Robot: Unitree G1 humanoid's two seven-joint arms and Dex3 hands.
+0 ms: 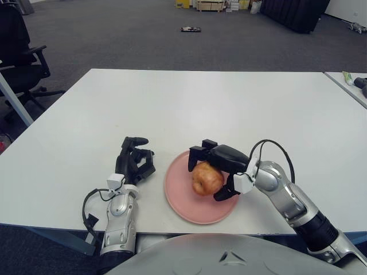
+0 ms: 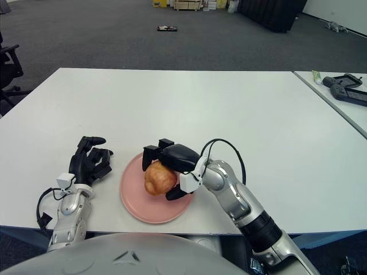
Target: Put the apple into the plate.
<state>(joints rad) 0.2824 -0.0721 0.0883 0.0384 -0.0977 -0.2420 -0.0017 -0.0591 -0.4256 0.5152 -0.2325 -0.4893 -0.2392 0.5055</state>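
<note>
A red-yellow apple [image 1: 206, 178] sits over the middle of the pink plate [image 1: 179, 200], low enough that it seems to touch it. My right hand [image 1: 213, 168] is shut on the apple, black fingers [image 1: 198, 151] curled over its top and the thumb under its right side. The plate lies near the table's front edge. My left hand [image 1: 134, 160] shows on the white table just left of the plate, idle, its fingers loosely curled and holding nothing.
The white table [image 1: 172, 103] stretches far behind the plate. A second table with dark devices [image 2: 347, 91] stands at the right. An office chair [image 1: 20, 51] is at the far left, and boxes sit on the floor far back.
</note>
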